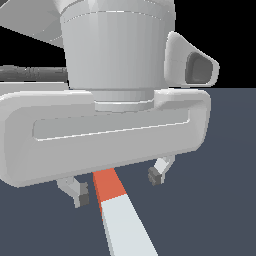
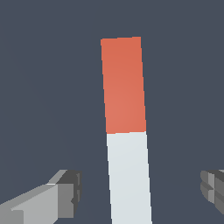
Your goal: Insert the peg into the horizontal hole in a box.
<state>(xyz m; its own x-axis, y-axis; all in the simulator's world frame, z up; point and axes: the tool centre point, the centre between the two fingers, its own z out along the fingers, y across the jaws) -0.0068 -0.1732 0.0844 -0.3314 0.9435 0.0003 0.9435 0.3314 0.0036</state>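
Note:
The peg [image 1: 116, 205] lies flat on the dark floor, its red-orange end under the hand and its pale grey-white length running toward the camera in the exterior view. In the wrist view the peg [image 2: 126, 131] shows both colours, with the joint near the middle of the picture. My gripper [image 1: 119, 187] hangs above it, open, with one finger on each side of the bar and not touching it. In the wrist view the gripper [image 2: 142, 188] straddles the pale part, with wide gaps on both sides. The box and its hole are out of view.
The large white hand body [image 1: 100, 135] fills most of the exterior view and hides what is behind it. Dark grey-blue floor [image 1: 220, 200] surrounds the peg.

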